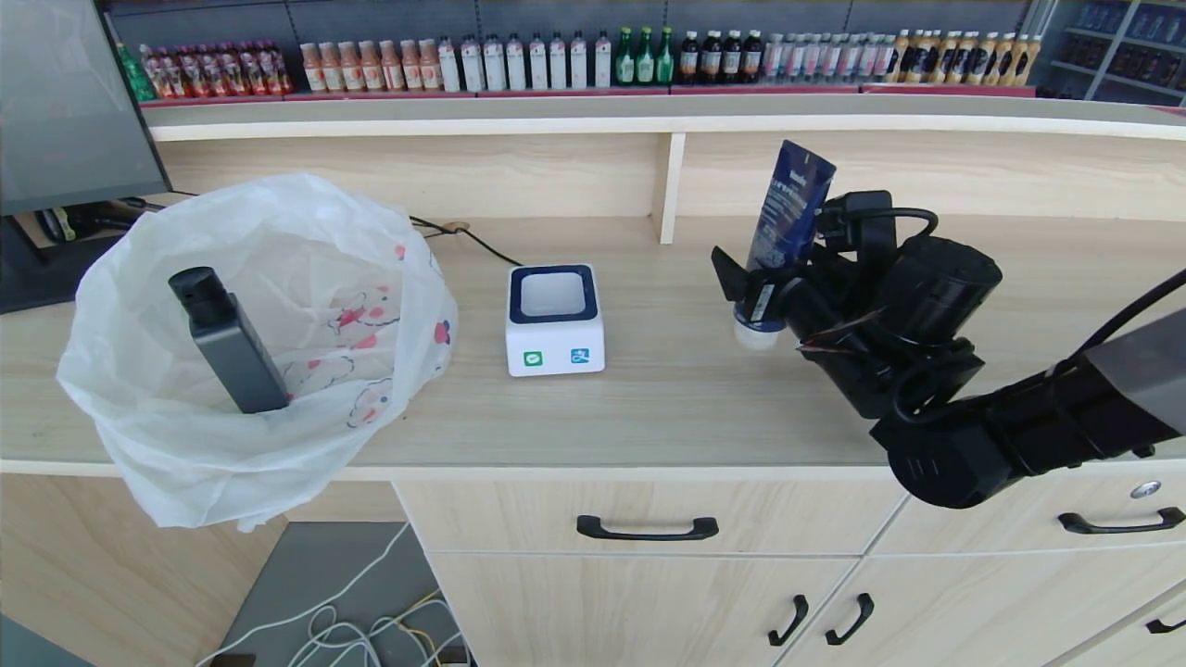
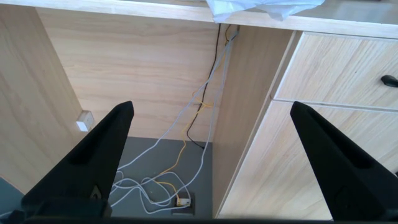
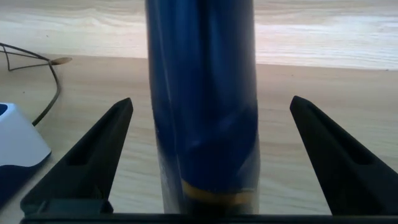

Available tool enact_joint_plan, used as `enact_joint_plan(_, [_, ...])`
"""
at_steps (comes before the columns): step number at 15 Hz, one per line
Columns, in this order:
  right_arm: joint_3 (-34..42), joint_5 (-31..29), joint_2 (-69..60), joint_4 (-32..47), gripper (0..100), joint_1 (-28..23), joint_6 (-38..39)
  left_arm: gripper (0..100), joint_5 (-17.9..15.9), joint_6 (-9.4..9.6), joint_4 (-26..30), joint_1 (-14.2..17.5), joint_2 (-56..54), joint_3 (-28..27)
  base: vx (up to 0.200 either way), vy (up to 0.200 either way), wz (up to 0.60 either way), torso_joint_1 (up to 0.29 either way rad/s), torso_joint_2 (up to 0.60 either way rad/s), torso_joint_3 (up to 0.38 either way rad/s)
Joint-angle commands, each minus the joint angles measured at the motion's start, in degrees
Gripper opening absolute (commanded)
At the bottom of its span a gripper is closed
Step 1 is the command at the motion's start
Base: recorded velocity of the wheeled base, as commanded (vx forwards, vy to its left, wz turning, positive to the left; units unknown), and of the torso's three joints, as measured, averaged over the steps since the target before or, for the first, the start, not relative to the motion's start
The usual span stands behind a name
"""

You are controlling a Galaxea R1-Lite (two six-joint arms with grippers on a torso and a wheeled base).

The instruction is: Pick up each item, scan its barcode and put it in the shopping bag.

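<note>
Tube (image 1: 789,218) stands near upright, cap down at the bench (image 1: 667,398), between the spread, not yet gripping fingers of the right hand (image 1: 767,283). Scanner (image 1: 554,320) lies to its left, bag (image 1: 371,241) beyond. Left hand (image 2: 208,162) hangs open below the bench.

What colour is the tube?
The tube is dark blue, with a white cap; the head view shows it best.

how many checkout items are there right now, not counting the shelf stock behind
2. A grey bottle leans inside the shopping bag. A blue tube is upright, cap down, between the open jaws of the right gripper. The bag could hide more.
</note>
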Motion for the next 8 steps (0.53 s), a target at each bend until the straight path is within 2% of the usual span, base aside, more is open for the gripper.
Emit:
enact_joint_plan(1, [0.1, 0.0, 0.3, -0.1, 0, -0.3, 0.0, 100, 0.0, -0.02, 0.0, 0.0, 0.0, 0.0, 0.000, 0.000, 0.00, 0.000, 0.00, 0.000])
enact_joint_plan(8, [1.1, -1.9, 0.8, -0.1, 0, 0.9, 1.2, 100, 0.0, -0.02, 0.0, -0.1, 0.0, 0.0, 0.000, 0.000, 0.00, 0.000, 0.00, 0.000])
